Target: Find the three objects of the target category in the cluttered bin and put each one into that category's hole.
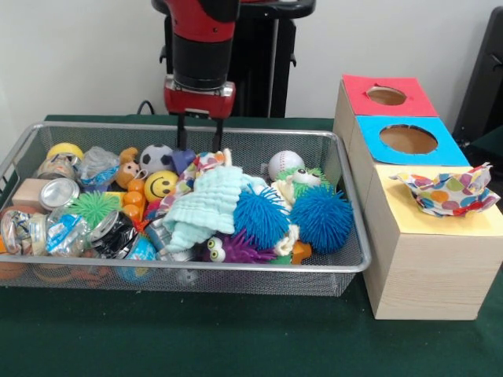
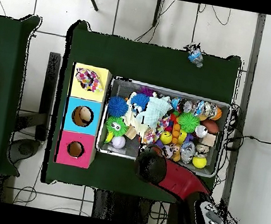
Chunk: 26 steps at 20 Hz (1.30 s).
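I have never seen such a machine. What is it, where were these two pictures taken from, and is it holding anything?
It is a red and black robot arm with a pincer at its end. One picture faces it across the table; the other looks straight down. A wire bin holds toys, crushed cans, a pale cloth and spiky blue balls. Beside it stands a wooden box with red, blue and yellow tops; a dotted cloth lies on the yellow one. The pincer hangs open over the bin's far side, holding nothing.
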Each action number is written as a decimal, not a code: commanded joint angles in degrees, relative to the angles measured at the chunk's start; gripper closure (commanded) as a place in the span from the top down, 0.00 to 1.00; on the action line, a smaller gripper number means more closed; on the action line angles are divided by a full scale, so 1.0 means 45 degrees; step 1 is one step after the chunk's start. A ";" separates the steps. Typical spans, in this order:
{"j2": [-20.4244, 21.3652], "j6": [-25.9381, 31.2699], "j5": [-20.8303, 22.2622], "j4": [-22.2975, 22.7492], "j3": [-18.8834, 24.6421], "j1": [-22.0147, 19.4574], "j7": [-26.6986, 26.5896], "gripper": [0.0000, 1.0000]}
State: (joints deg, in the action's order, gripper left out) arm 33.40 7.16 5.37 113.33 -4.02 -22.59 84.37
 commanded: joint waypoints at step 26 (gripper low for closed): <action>0.1018 0.2296 -0.1516 -0.1345 0.0755 -0.0040 0.1704 1.00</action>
State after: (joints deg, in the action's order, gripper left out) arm 36.70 9.71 1.06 112.62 -4.35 -21.01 84.39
